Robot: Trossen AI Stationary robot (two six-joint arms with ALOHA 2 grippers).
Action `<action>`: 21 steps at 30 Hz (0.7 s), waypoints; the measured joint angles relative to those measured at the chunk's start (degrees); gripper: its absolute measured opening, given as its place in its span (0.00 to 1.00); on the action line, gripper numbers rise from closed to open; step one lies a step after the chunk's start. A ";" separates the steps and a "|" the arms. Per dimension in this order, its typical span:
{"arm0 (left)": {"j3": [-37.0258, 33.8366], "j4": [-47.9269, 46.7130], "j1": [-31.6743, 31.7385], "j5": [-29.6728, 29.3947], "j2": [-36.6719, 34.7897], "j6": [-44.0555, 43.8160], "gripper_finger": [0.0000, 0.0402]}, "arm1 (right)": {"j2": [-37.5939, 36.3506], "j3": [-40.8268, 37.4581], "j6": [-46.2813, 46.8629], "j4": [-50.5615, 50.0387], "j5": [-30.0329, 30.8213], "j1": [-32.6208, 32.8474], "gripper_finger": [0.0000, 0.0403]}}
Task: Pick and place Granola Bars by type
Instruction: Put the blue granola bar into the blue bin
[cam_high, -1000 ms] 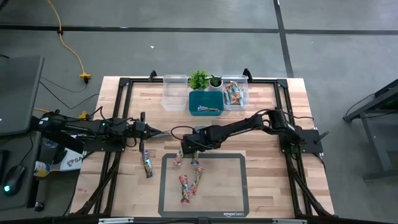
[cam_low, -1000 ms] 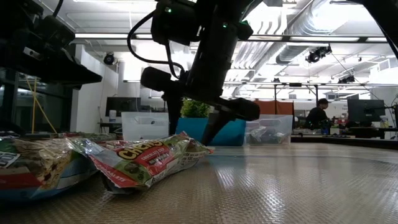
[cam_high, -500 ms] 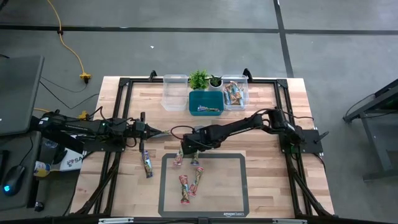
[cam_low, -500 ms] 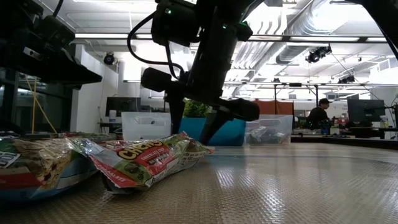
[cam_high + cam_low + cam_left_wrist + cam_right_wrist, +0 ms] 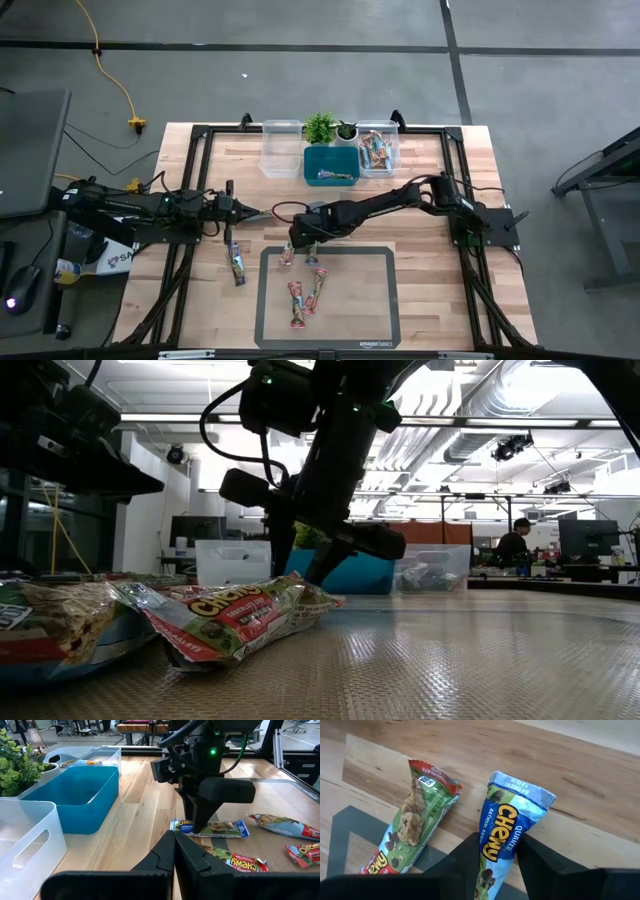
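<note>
At the mat's edge (image 5: 262,262), right claw (image 5: 499,851) straddles (not yet clenched) a blue-wrapped bar (image 5: 501,836); left claw (image 5: 262,214) clenched

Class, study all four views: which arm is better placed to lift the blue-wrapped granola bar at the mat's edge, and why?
The right. Its end effector already straddles the blue-wrapped granola bar, fingers either side. The left end effector hangs shut, off to the side over bare wood.

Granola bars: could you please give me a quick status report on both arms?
Right gripper down at the mat's far edge, jaws astride the blue-wrapped bar. Left gripper shut, waiting over the table's left side. Green-wrapped bar lies close beside the blue one.
</note>
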 joint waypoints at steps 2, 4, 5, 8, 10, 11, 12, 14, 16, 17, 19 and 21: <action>0.00 0.00 0.00 0.00 -0.02 -0.01 0.00 | 0.02 0.00 -0.60 0.14 -0.06 0.00 0.27; 0.00 0.00 0.01 0.00 -0.02 -0.01 0.00 | 0.02 0.00 -1.13 -0.02 -0.08 0.00 0.25; 0.00 0.00 0.01 0.00 -0.02 -0.01 0.00 | 0.02 0.00 -1.49 -0.10 -0.10 0.00 0.24; 0.00 0.00 0.00 0.00 0.00 -0.02 0.00 | 0.04 0.01 -1.80 -0.07 -0.14 -0.01 0.21; 0.00 0.00 0.01 0.00 -0.01 0.00 0.00 | 0.04 0.02 -2.43 -0.04 -0.28 -0.02 0.20; -0.02 0.00 0.00 0.00 -0.02 0.00 0.00 | 0.04 0.02 -2.89 -0.04 -0.45 -0.02 0.19; 0.00 0.00 0.02 0.00 -0.02 -0.02 0.00 | 0.04 0.02 -3.05 -0.06 -0.65 -0.04 0.18; -0.01 0.00 0.00 0.00 -0.02 -0.01 0.00 | 0.04 0.06 -3.10 -0.09 -1.01 -0.04 0.17; 0.00 0.00 0.02 0.00 -0.01 -0.02 0.00 | -0.06 0.09 -3.44 -0.18 -1.31 -0.04 0.15; 0.00 0.00 0.00 0.00 -0.02 0.00 0.00 | -0.28 0.09 -3.89 -0.25 -1.57 -0.04 0.15; 0.00 0.00 0.00 0.00 -0.02 0.00 0.00 | -0.53 0.06 -4.33 -0.30 -1.74 -0.05 0.14; 0.00 0.00 0.00 0.00 0.00 -0.02 0.00 | -1.13 0.00 -4.54 -0.68 -1.55 -0.23 0.13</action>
